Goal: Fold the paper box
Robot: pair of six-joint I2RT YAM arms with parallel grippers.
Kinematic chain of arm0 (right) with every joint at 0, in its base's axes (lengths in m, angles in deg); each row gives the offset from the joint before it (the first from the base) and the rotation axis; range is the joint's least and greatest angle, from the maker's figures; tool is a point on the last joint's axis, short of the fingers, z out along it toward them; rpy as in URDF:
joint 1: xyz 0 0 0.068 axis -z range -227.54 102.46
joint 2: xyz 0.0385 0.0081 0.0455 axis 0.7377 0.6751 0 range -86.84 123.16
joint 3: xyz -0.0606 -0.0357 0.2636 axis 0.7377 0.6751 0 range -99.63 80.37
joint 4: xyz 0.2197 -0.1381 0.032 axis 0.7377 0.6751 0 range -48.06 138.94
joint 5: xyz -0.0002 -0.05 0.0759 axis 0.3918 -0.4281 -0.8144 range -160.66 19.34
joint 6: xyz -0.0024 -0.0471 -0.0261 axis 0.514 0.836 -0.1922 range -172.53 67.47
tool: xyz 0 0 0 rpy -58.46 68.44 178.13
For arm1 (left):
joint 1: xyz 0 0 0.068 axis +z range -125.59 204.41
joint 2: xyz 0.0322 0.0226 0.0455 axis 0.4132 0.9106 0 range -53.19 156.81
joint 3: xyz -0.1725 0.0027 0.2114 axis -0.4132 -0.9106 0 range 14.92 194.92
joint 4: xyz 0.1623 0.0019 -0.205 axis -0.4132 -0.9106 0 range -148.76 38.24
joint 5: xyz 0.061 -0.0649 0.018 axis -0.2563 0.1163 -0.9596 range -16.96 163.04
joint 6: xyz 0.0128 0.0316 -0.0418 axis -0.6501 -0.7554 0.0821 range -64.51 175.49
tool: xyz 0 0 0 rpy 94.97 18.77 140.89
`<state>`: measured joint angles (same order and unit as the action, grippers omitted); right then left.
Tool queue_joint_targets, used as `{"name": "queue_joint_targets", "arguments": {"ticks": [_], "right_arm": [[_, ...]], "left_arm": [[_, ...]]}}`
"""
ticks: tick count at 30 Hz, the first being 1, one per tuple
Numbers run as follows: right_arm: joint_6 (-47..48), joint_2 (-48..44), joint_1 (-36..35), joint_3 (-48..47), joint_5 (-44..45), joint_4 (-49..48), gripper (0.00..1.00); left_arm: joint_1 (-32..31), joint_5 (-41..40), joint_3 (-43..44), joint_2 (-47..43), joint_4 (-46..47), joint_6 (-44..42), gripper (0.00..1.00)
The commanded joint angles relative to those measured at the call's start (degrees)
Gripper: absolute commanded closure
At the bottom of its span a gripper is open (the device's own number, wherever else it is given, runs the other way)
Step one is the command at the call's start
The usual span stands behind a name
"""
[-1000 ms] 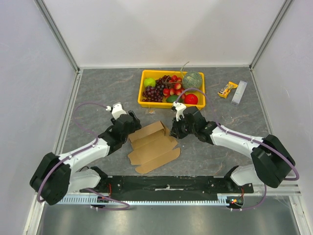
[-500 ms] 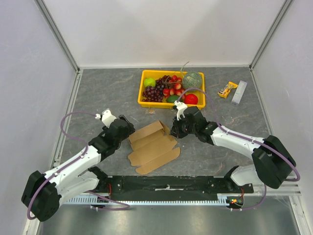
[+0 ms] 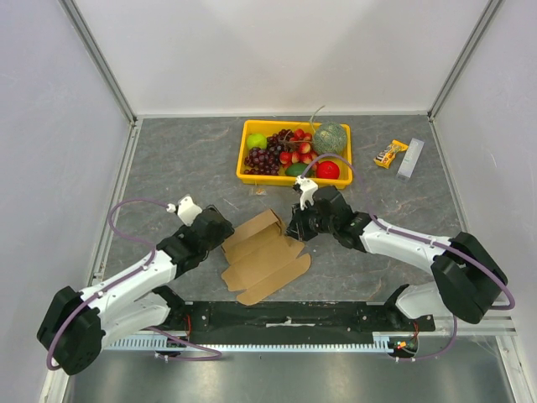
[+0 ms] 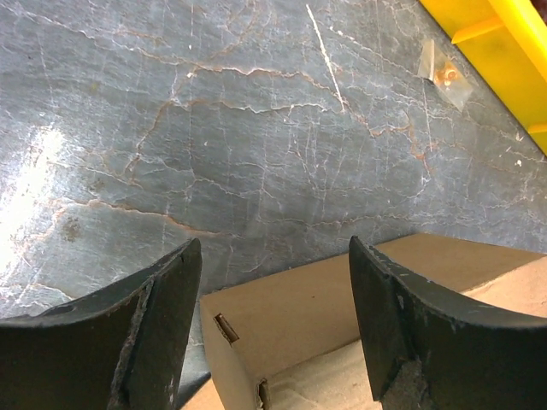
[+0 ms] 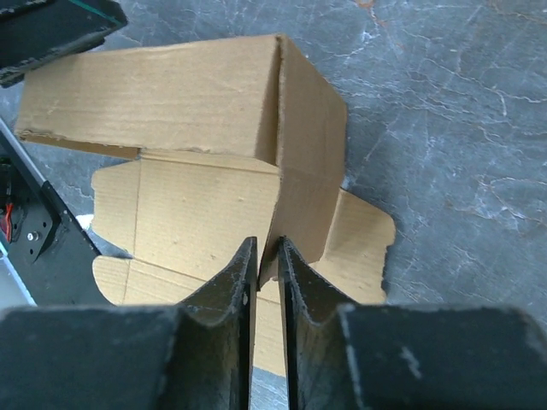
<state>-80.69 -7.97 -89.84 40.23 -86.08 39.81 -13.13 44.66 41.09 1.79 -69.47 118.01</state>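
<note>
We see our right gripper (image 5: 267,253) with its fingers nearly together, only a thin slit between them. It sits at the lower edge of a raised end wall of the paper box (image 5: 197,102), and we cannot tell whether it pinches the cardboard. Our left gripper (image 4: 273,252) has its fingers spread wide above the box's opposite corner. The box lies partly folded on the grey table (image 3: 185,159) between both arms, one long wall raised and its flaps flat toward the near edge. A yellow tray (image 3: 242,159) of fruit sits beyond it.
</note>
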Motion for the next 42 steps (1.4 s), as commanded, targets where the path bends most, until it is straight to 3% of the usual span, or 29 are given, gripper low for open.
{"name": "queue_joint_targets", "arguments": {"ticks": [1, 12, 16, 28, 37, 42], "right_arm": [[-1.0, -1.0, -0.6, 0.6, -2.7, -3.9, 0.75], [1.0, 0.8, -0.4, 1.2, -12.4, -9.7, 0.5], [5.9, -2.7, 1.0, 0.7, -8.6, -5.7, 0.45], [20.8, -10.6, 3.5, -1.2, 15.1, 6.3, 0.34], [21.6, -3.5, 6.7, -3.1, 19.8, -0.4, 0.36], [29.2, 2.8, 7.1, -6.1, 9.1, -0.4, 0.43]], "left_arm": [[-0.7, -2.2, 1.2, 1.4, 0.0, 4.0, 0.24], [-0.9, -2.6, 1.3, 2.5, 0.5, 3.3, 0.24], [-0.9, -2.8, 1.2, 2.2, 0.4, 2.7, 0.24], [-0.9, -3.4, 1.6, 2.3, 0.4, 2.3, 0.24], [-0.8, -3.4, 1.7, 2.2, 0.4, 2.0, 0.24], [-0.9, -3.5, 1.6, 1.6, 0.4, 1.6, 0.24]]}}
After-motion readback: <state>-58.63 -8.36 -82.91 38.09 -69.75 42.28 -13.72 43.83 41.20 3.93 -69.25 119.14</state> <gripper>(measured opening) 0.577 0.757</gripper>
